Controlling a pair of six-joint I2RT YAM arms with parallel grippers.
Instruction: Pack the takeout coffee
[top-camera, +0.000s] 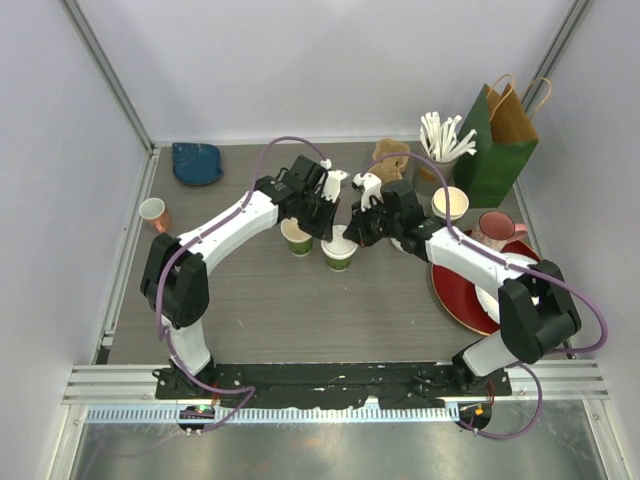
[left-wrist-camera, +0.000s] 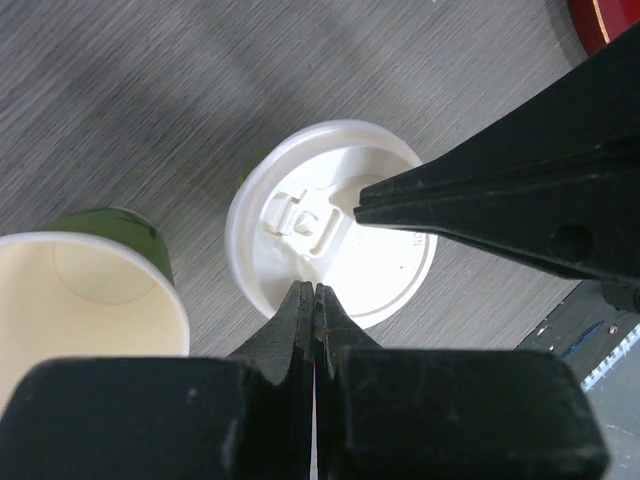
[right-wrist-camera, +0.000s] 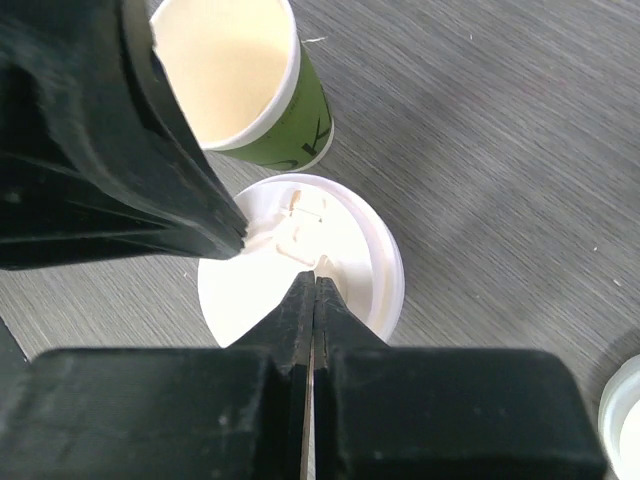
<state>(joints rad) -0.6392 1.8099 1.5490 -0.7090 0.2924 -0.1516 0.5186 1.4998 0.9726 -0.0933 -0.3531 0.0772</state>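
Plain pale walls (top-camera: 330, 60) closed in the grey wood-grain table (top-camera: 300, 320) on three sides, with thin metal posts (top-camera: 105, 70) at the far corners. A ribbed aluminium rail (top-camera: 100, 385) ran along the near edge. Light was soft and even, casting faint shadows.

On the table (top-camera: 250, 310), the lidded cup (top-camera: 339, 260) stands just right of the open cup (top-camera: 297, 238), perhaps touching it.

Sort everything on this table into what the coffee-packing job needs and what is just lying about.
Job: lidded green cup, open green cup, probably the green paper bag.
Lying about: pink mug, red plate, blue dish, white sticks, small pink cup.
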